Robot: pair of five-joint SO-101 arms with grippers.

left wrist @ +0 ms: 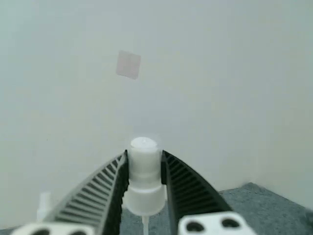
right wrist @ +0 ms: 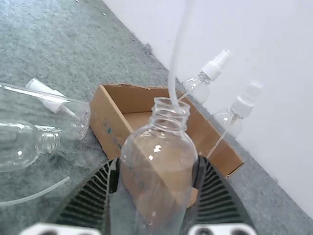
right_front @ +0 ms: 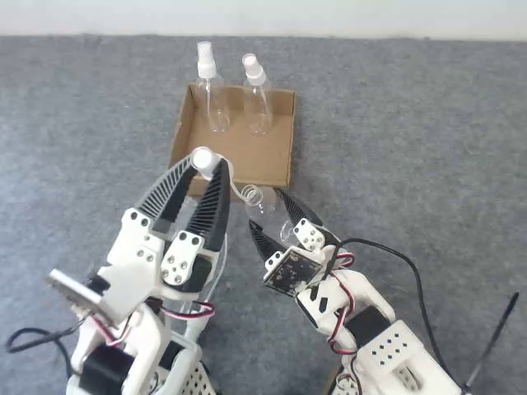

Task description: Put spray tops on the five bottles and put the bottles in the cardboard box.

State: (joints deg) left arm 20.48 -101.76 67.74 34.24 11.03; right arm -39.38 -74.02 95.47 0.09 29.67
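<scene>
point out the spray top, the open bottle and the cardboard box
spray top (left wrist: pixel 144 169), left wrist view, white collar
open bottle (right wrist: pixel 156 166), right wrist view, clear body
cardboard box (right_front: pixel 251 156), high view, bare floor

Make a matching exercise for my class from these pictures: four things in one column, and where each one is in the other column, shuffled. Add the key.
Things
1. spray top
2. bottle with tube at its neck
3. capped bottles
4. box

Places
A. inside the box
B. on the grey carpet
C. in the right pincer
D. in the left pincer

Pairs: 1-D, 2-C, 3-A, 4-B
</scene>
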